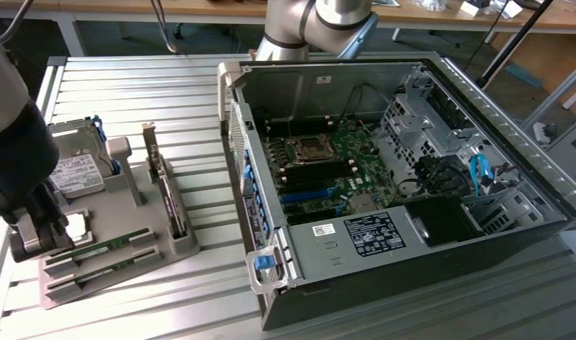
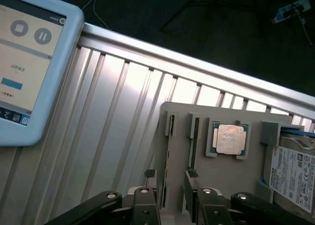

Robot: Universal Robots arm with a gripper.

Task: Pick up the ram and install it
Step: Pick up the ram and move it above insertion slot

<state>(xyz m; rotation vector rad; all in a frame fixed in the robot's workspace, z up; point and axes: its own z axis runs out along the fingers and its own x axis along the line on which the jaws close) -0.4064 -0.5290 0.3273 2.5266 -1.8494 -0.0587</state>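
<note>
The ram (image 1: 106, 247) stands on its long edge in its slot on the grey tray (image 1: 179, 244), green face to the side. A second stick (image 1: 100, 272) stands parallel just beside it. My pincer (image 1: 35, 237) hangs at the sticks' end toward the exterior view's left. From there I cannot tell which stick it lines up with, nor whether it touches. The wrist view gives more: pincer (image 2: 170, 175) open, fingers (image 2: 146, 205) partly spread, nothing clamped, one tray slot running up between them and the other slot in line with the far finger. Same view shows the square processor (image 2: 230, 139) seated beyond the slots and a tablet (image 2: 29, 62) on the slatted desk (image 1: 127, 92). Exterior view adds the hard drive (image 1: 75, 173) sitting on the back part of the tray. The opened computer case (image 1: 297, 85) is well apart, toward the exterior view's right.
</note>
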